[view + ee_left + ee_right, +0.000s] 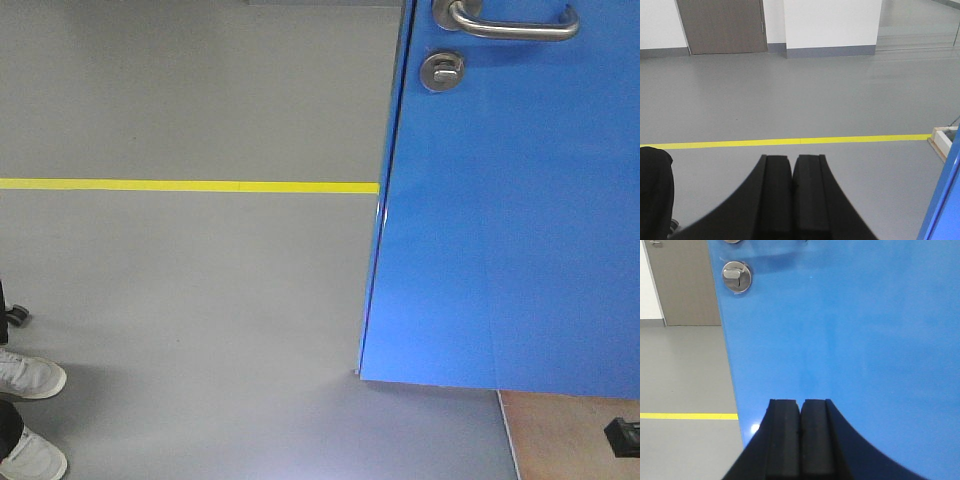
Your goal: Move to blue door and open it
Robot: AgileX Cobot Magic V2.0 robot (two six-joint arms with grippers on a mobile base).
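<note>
One upright blue door, lever handle horizontal.

Floor: plain grey, smooth, with a soft sheen, filling most of the front view.
Yellow line: a thin strip running from 9 o'clock toward centre.
White shoes: two, at 8 o'clock, cut off by the frame edge.
Brown door: shut, at 11 o'clock in the left wrist view, set in a white wall.
White wall: at 12 o'clock, with a grey skirting along its foot.
Wooden surface: pale brown, at 5 o'clock.
</note>
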